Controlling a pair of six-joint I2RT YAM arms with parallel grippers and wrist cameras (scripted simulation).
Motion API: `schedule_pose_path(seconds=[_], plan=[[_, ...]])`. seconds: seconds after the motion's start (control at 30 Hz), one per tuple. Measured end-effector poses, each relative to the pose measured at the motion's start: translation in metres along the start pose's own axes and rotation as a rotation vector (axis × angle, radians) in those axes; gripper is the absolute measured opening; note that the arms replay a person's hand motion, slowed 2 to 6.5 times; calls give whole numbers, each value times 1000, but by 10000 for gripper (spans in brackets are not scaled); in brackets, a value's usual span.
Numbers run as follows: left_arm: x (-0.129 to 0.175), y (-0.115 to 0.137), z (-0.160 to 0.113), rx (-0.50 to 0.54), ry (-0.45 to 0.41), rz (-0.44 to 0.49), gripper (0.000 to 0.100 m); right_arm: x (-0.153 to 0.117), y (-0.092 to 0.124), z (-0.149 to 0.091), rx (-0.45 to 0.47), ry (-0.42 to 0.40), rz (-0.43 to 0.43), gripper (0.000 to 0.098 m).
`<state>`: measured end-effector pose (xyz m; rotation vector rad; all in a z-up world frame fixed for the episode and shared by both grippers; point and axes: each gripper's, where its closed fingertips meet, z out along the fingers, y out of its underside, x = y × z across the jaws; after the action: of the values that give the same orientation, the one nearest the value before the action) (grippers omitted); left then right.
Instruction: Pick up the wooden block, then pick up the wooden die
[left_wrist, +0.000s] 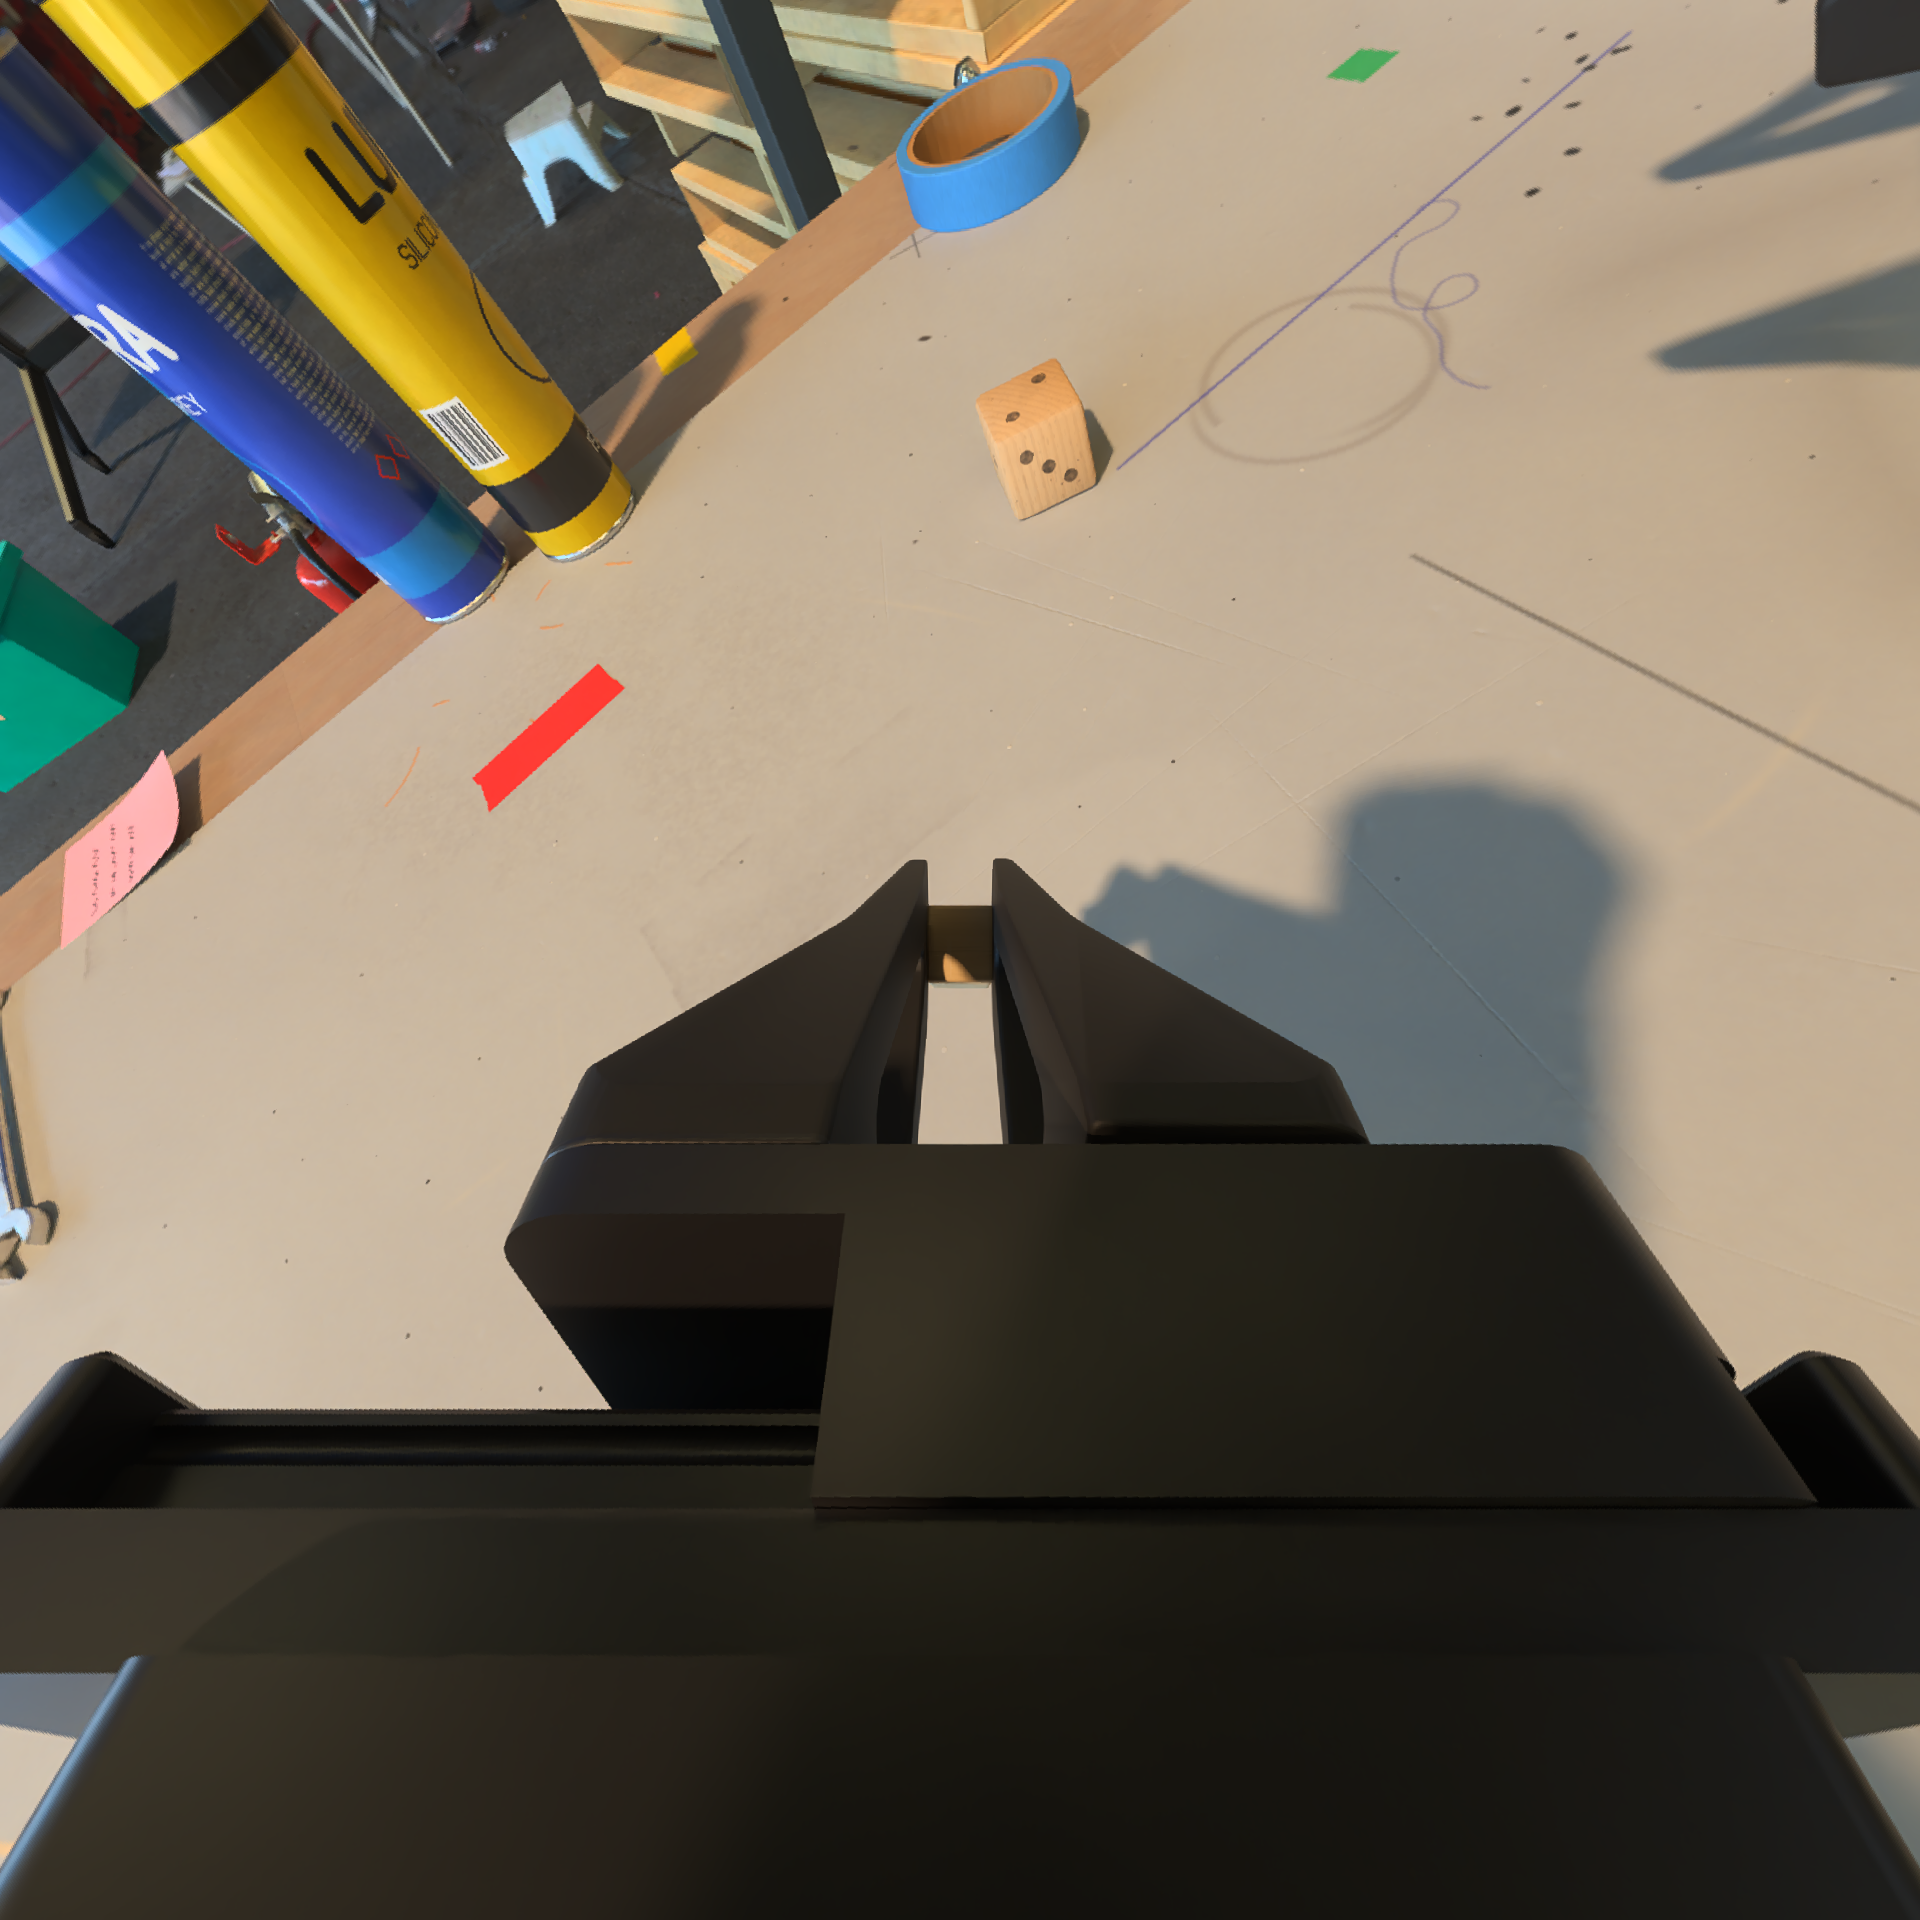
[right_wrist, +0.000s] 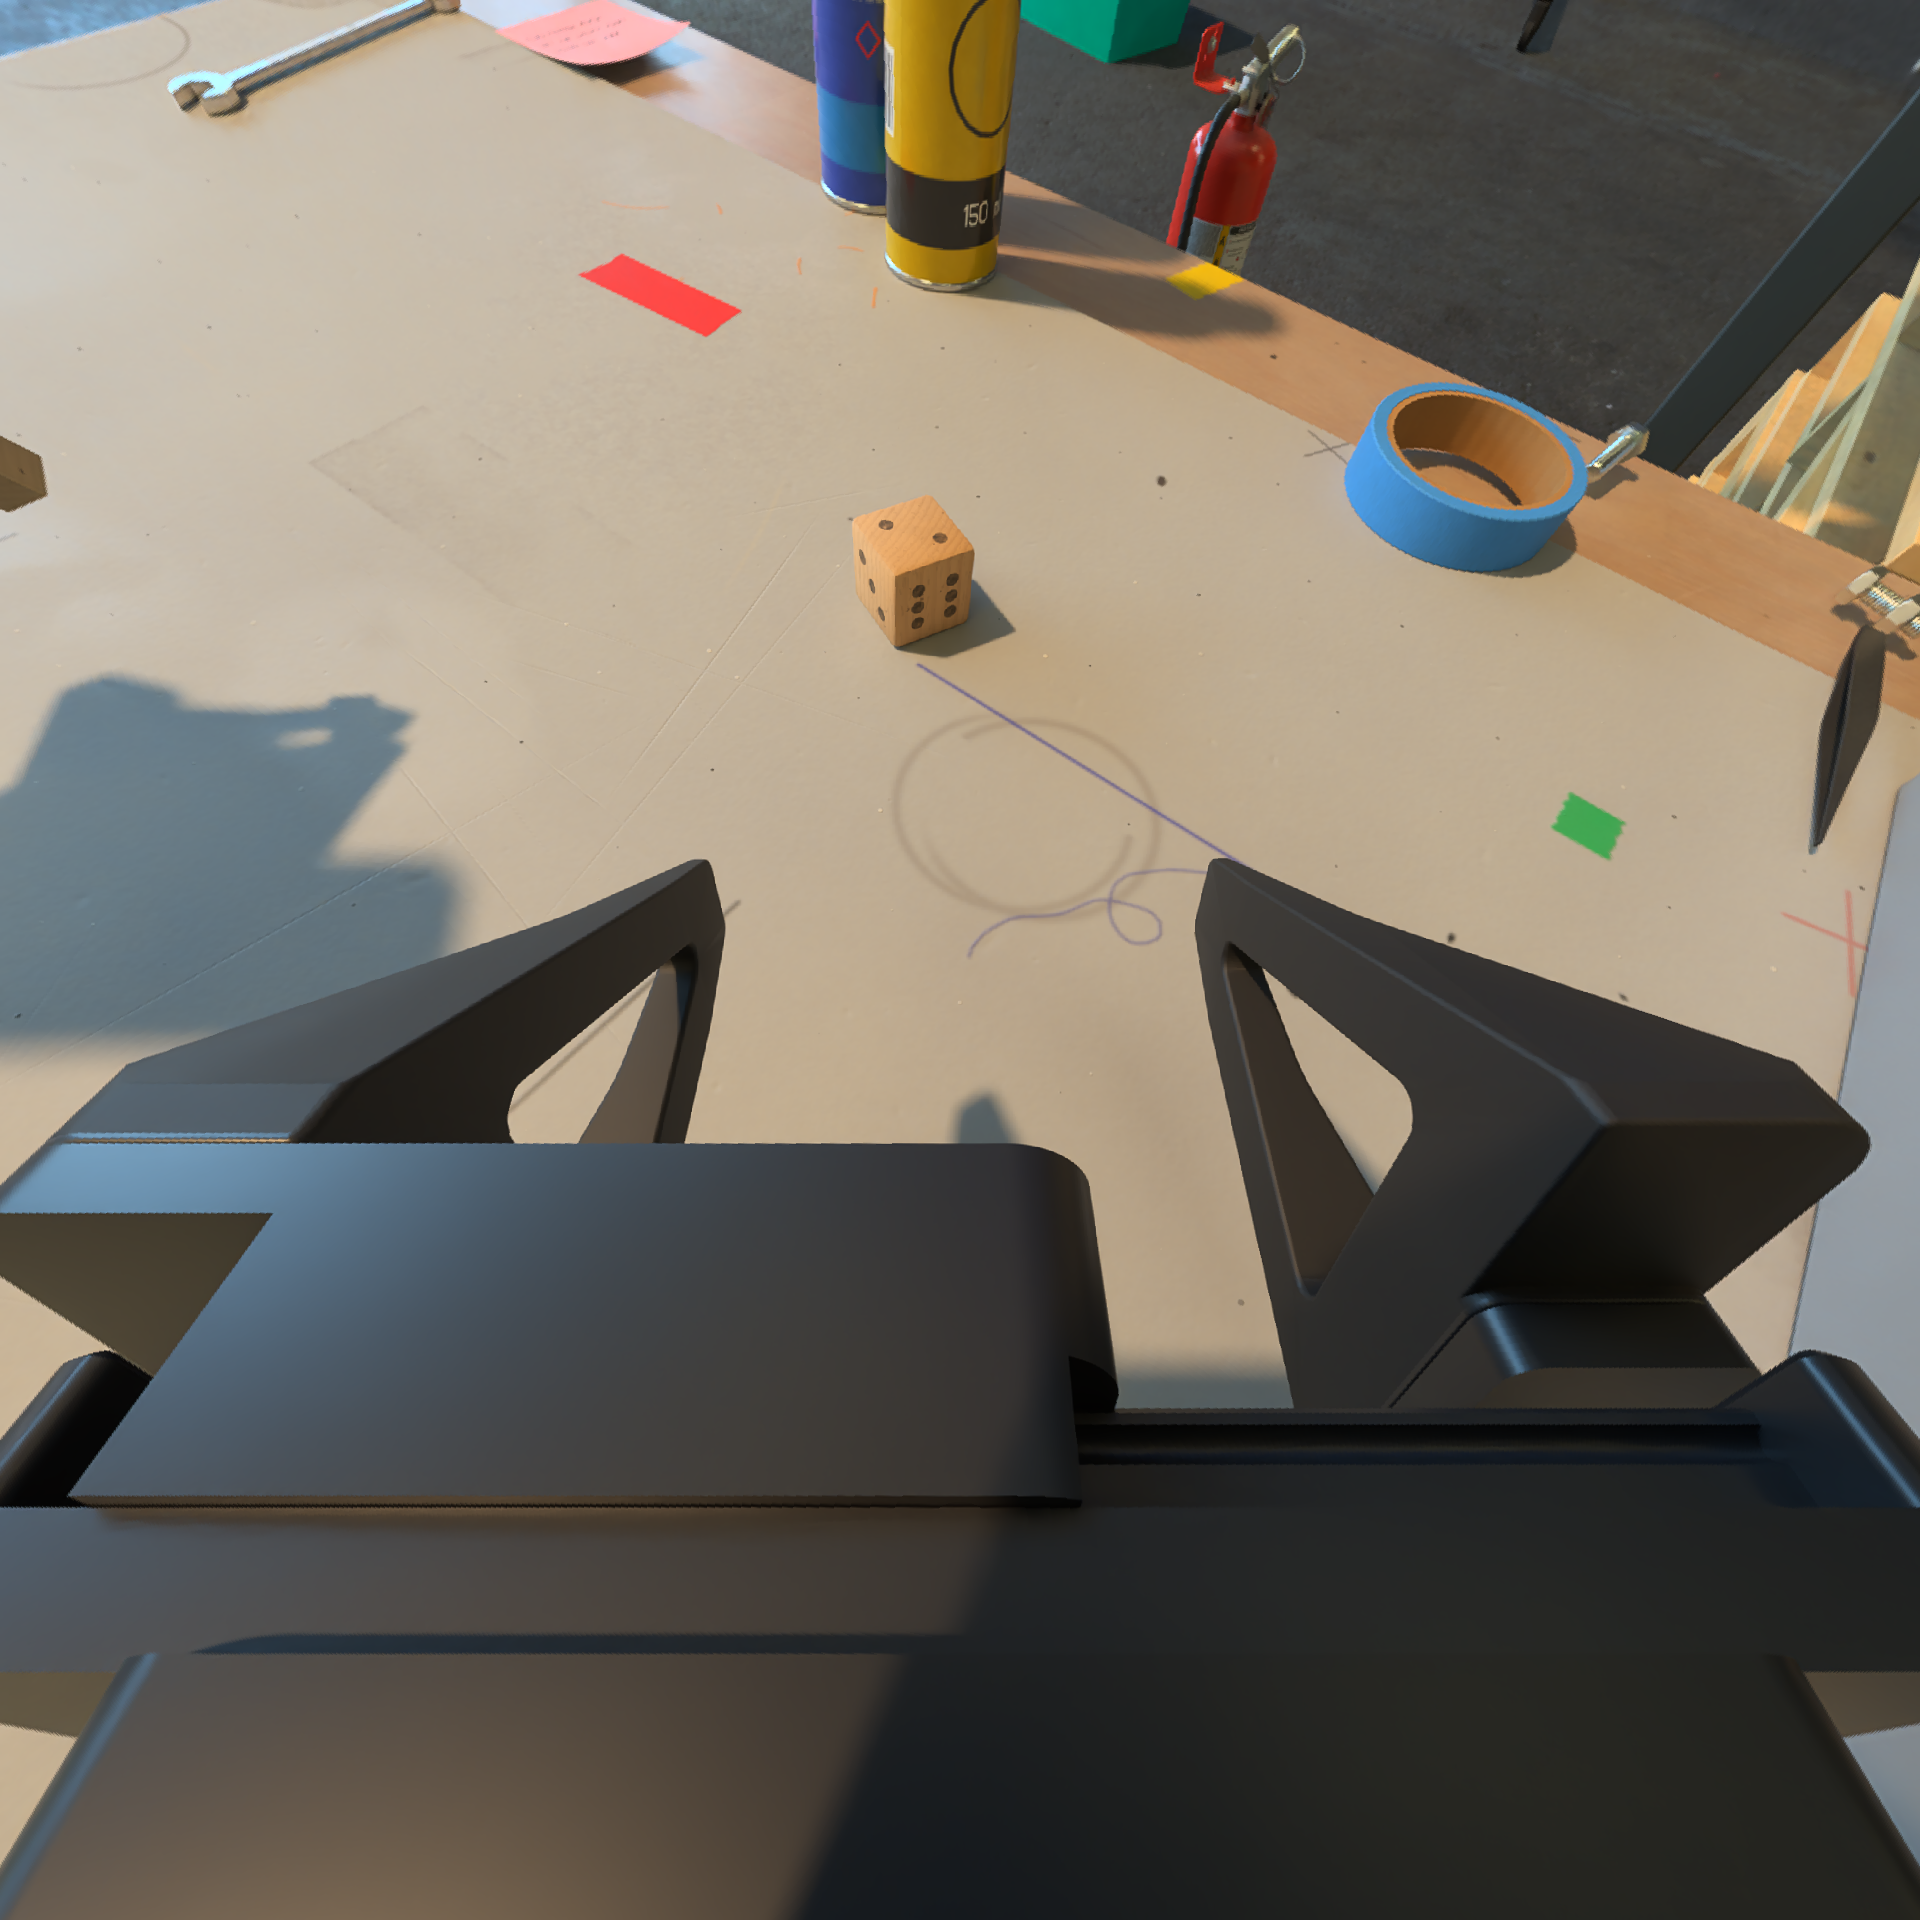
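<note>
My left gripper (left_wrist: 960, 883) is shut on the wooden block (left_wrist: 958, 943), a small brown piece that shows only in the narrow gap between the fingers, held above the table. In the right wrist view a corner of the block (right_wrist: 21, 473) shows at the left edge. The wooden die (left_wrist: 1037, 438) stands on the table ahead and slightly right of the left gripper. It also shows in the right wrist view (right_wrist: 912, 569), ahead of my right gripper (right_wrist: 956, 883), which is open and empty above the table.
A blue tape roll (left_wrist: 987, 145) (right_wrist: 1465, 476) lies near the table's far edge. Yellow (right_wrist: 943, 145) and blue (right_wrist: 848, 104) cans stand at that edge. A wrench (right_wrist: 301, 57), a pink note (right_wrist: 592, 31), and red (right_wrist: 660, 294) and green (right_wrist: 1588, 825) tape patches lie on the table.
</note>
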<state>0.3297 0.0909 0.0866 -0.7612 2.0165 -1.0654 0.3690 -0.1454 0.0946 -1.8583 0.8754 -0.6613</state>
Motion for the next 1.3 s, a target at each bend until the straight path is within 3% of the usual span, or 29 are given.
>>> schedule_pose_path(seconds=[0.5,0.93,1.3], plan=[[2,6,0,-27,7,5,101,-1,-7,31,-97,-31,-112,811],[5,4,-1,-23,16,6,101,1,-17,72,-235,-67,-262,837],[8,4,-2,-27,13,14,101,2,-25,108,-341,-106,-349,805]])
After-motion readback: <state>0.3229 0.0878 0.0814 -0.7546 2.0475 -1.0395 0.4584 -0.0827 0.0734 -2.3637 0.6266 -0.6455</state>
